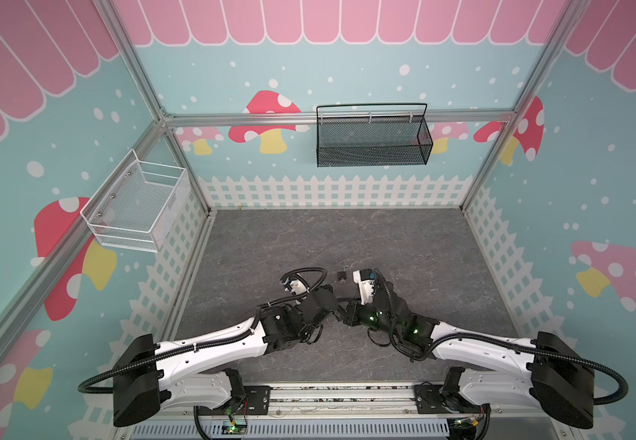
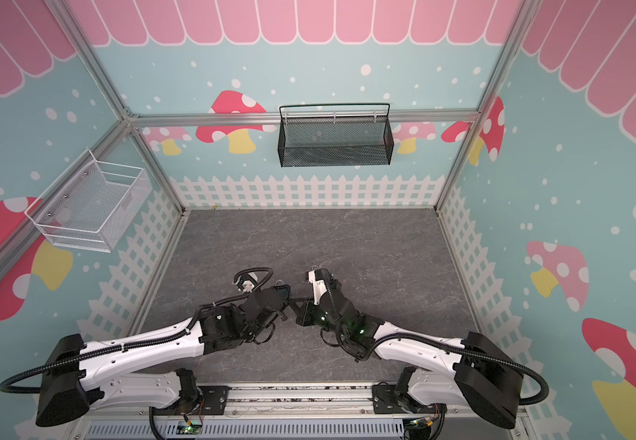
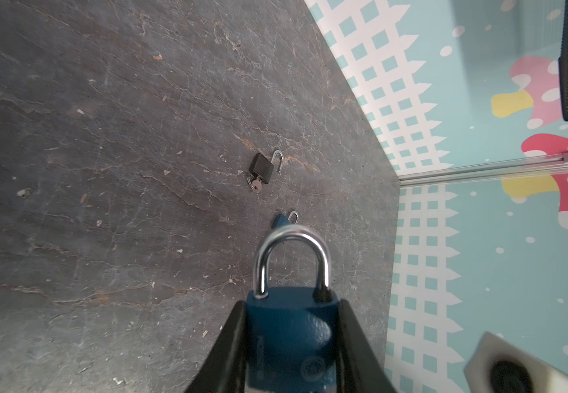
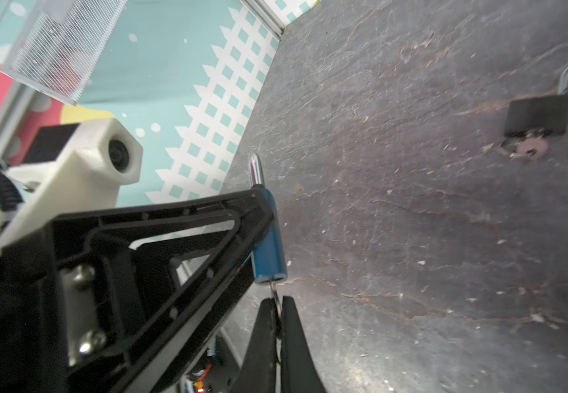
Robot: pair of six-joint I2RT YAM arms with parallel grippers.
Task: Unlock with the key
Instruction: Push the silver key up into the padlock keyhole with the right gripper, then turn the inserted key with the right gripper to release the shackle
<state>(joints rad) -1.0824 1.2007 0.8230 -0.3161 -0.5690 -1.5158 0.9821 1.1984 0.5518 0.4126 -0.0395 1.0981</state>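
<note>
My left jaws, part open, clamp the blue padlock (image 3: 289, 326) above the bench's middle, so its keyway faces my right jaws, pinched shut on the key (image 4: 274, 289), apparently seated for turning.

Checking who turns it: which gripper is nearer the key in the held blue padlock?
Right. The right gripper is shut on the key sticking out of the blue padlock's base; the left gripper clamps the padlock's body, short of the key.
</note>
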